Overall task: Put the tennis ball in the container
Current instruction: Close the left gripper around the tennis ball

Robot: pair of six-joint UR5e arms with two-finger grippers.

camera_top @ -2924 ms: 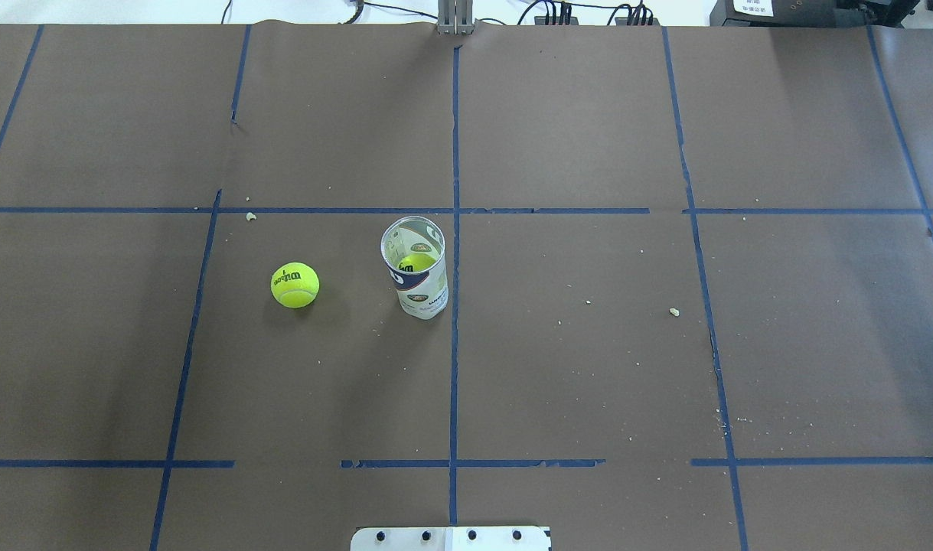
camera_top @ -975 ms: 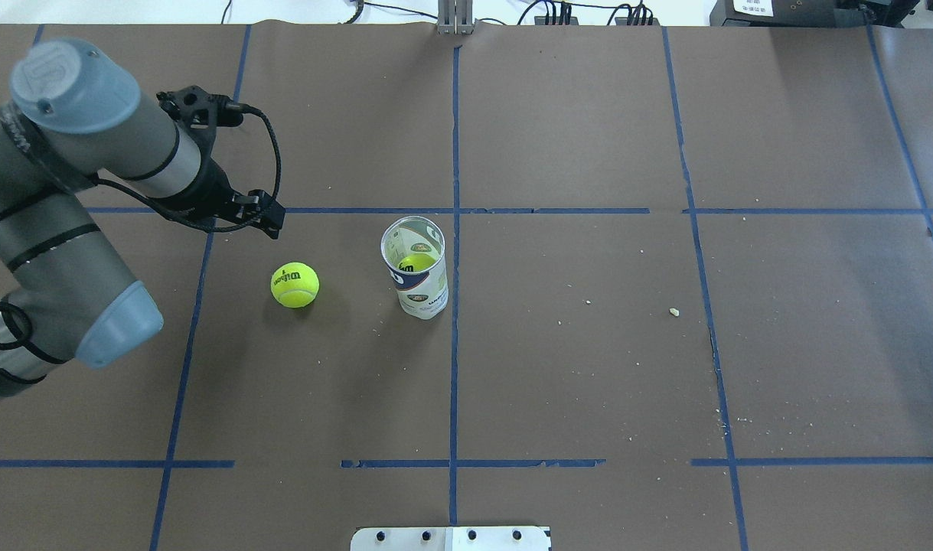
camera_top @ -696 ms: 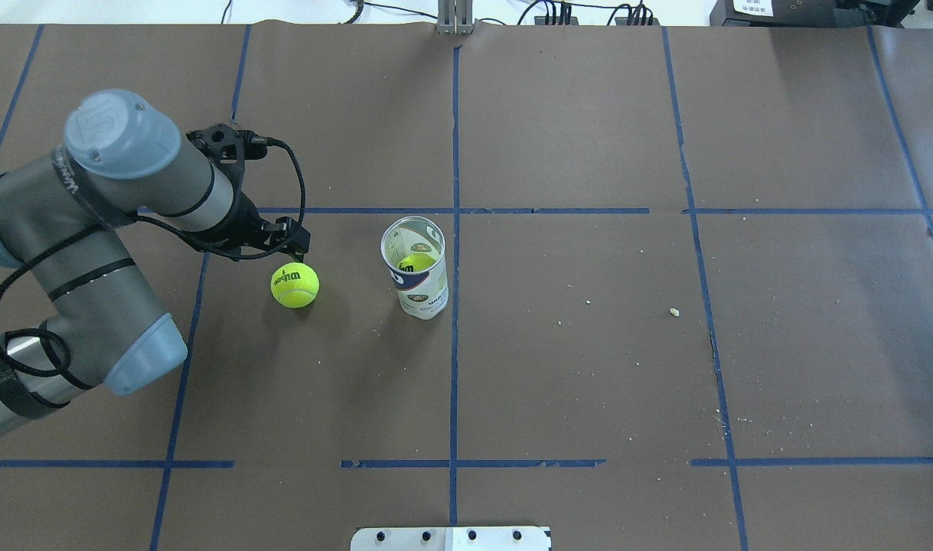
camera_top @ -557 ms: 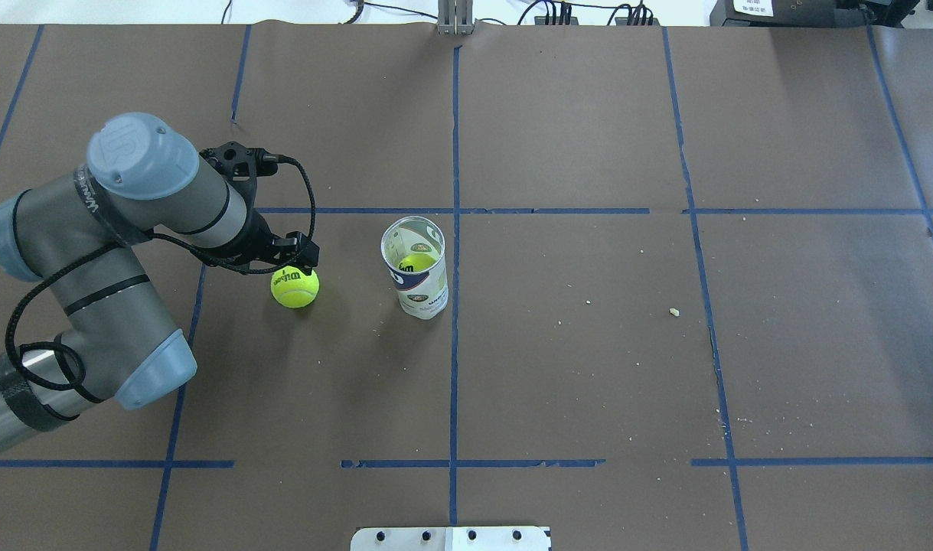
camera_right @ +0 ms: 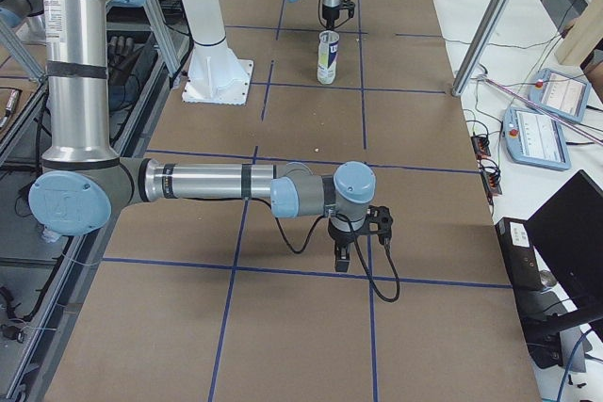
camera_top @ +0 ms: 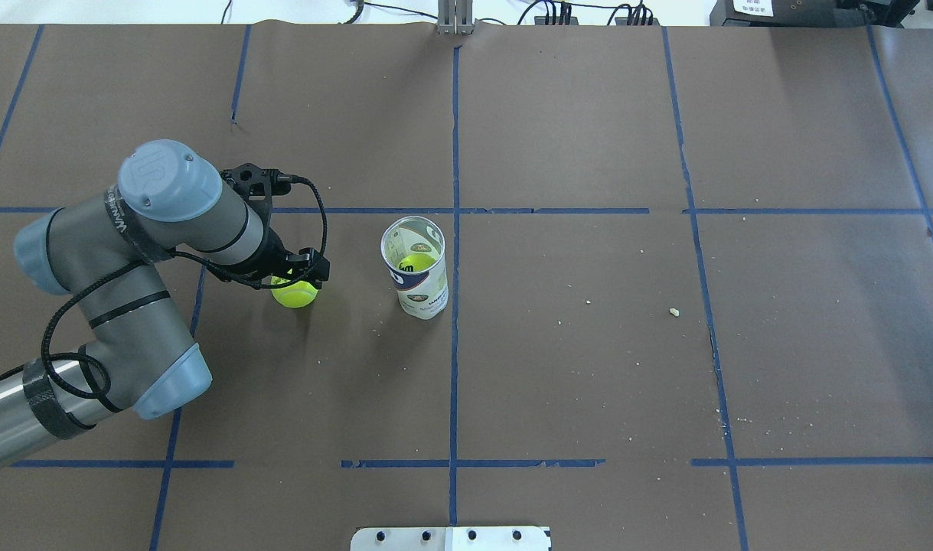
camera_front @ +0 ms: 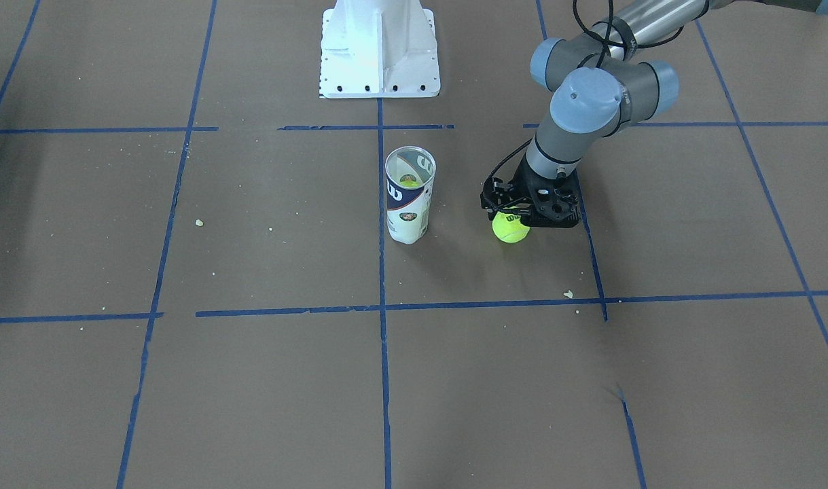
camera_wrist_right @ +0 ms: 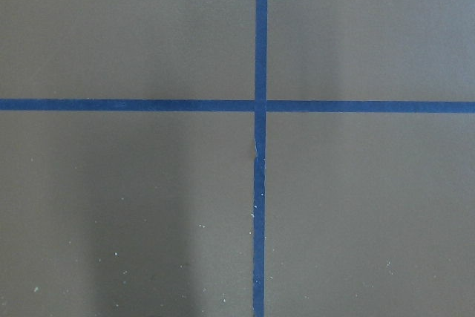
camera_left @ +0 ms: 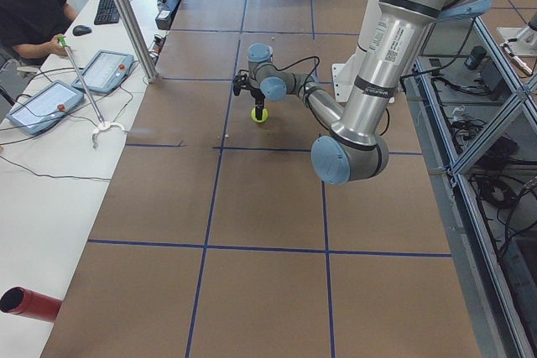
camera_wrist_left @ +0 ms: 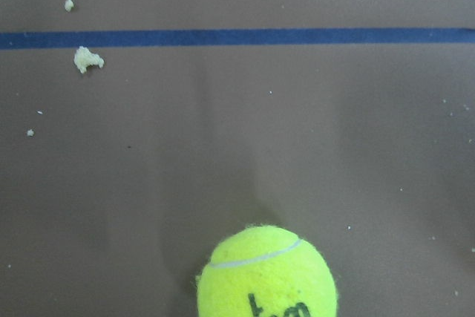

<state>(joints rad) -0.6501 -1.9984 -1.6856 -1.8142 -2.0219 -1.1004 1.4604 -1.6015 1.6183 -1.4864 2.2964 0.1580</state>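
Observation:
The tennis ball [camera_top: 296, 295] [camera_front: 511, 229] [camera_left: 261, 115] lies on the brown table, left of the container in the overhead view. My left gripper [camera_top: 298, 277] [camera_front: 522, 212] hangs just above it, pointing down and looking open, with the ball's top hidden beneath it. The left wrist view shows the ball [camera_wrist_left: 267, 276] at its lower edge but no fingers. The container [camera_top: 416, 275] [camera_front: 409, 197] [camera_right: 327, 56] stands upright and open-topped, with another yellow ball [camera_top: 415, 263] at its bottom. My right gripper [camera_right: 353, 249] hovers over bare table far from both; I cannot tell its state.
Blue tape lines [camera_top: 455, 344] divide the table into squares, with small crumbs [camera_top: 673, 311] scattered about. The white robot base [camera_front: 378, 51] stands behind the can. An operators' bench with tablets [camera_left: 59, 98] runs along the far side.
My left arm came in from the left and moved right and toward the ball, ending over it. The ball and the can have not moved.

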